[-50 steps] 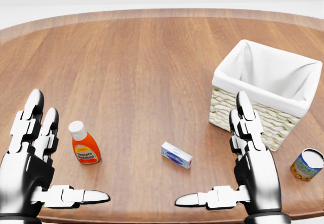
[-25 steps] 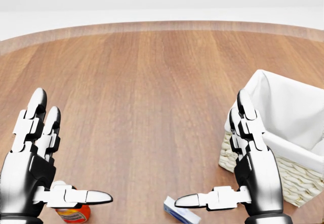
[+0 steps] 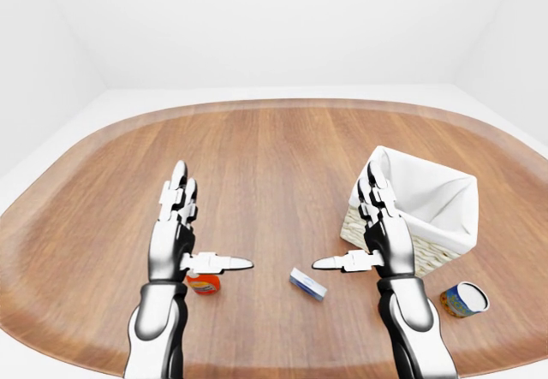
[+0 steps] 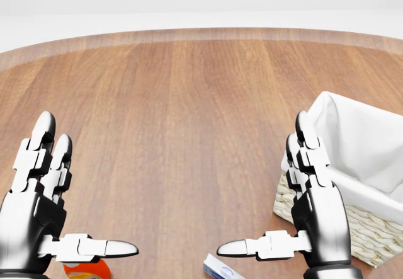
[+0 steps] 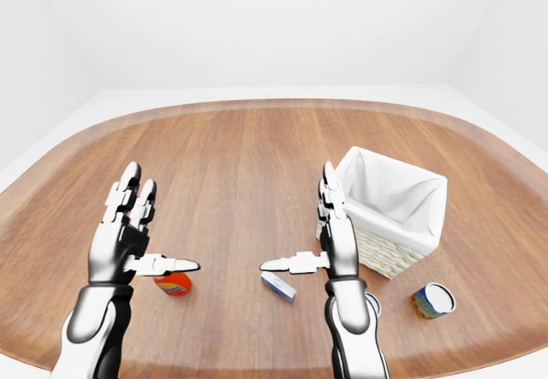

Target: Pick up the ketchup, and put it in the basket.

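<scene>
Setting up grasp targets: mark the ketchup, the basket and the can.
ketchup (image 5: pixel 174 284): right-eye view, on its orange label.
basket (image 3: pixel 432 255): left-eye view, on its woven wall.
can (image 3: pixel 464 299): left-eye view, on its side, below the rim.

Both open silver hands, left hand (image 4: pixel 47 213) and right hand (image 4: pixel 302 219), hover over the brown wooden bench (image 4: pixel 182 115); the white-lined wicker basket (image 4: pixel 365 165) stands just right of the right hand.

We can't read any text here, honestly. The ketchup (image 5: pixel 174 284) label and the small box (image 3: pixel 307 283) print are just blurs.
</scene>
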